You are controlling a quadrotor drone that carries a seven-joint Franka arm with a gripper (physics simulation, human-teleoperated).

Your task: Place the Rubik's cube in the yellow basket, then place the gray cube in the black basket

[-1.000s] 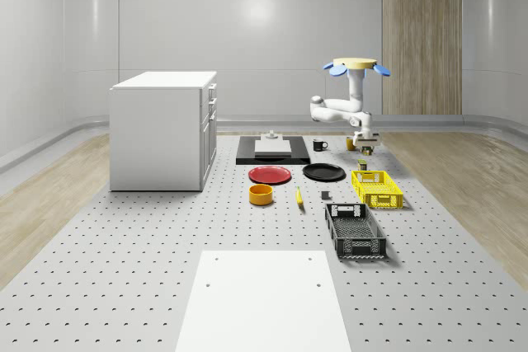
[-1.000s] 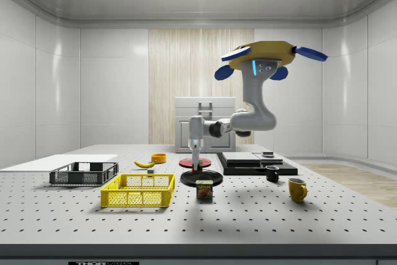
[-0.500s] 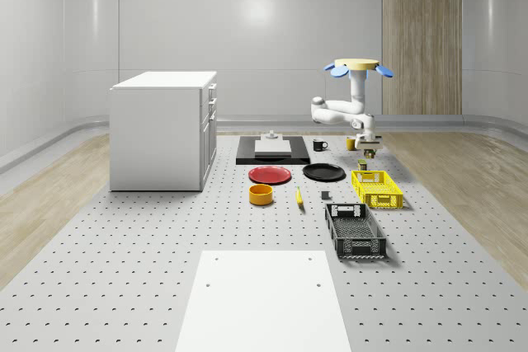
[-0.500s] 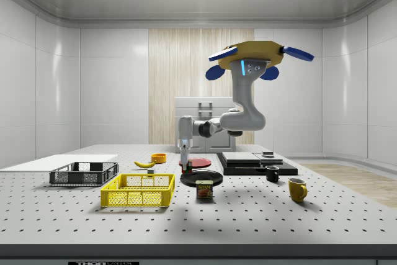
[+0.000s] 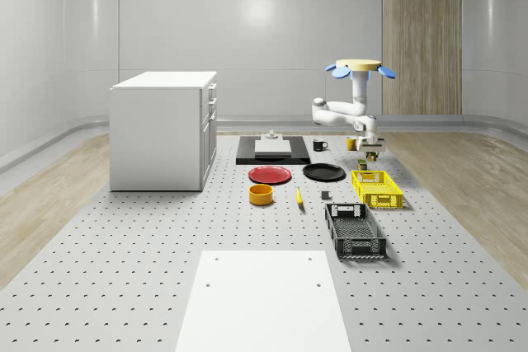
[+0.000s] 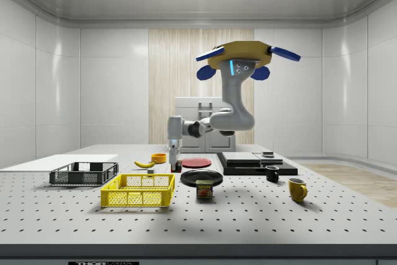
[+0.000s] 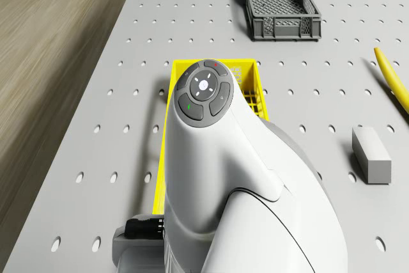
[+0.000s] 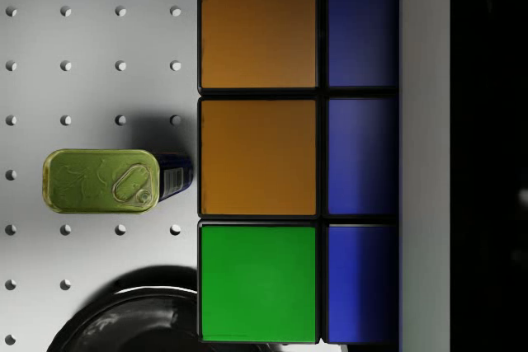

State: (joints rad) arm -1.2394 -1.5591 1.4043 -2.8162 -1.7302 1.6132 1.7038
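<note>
Drone point(image 6: 239, 57) hovers above the tabletop point(image 6: 260, 215), fingers point(image 6: 175, 156) pinching the Rubik's cube point(image 8: 280, 154). The yellow basket point(image 6: 138, 190) sits below, toward the side view's left.

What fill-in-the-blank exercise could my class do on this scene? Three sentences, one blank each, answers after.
1. The hand holds a Rubik's ____.
2. The hovering drone carries it just past the near end of the ____ basket.
3. The gray cube lies on the table beside a yellow ____.

Missing words: cube; yellow; banana
</note>
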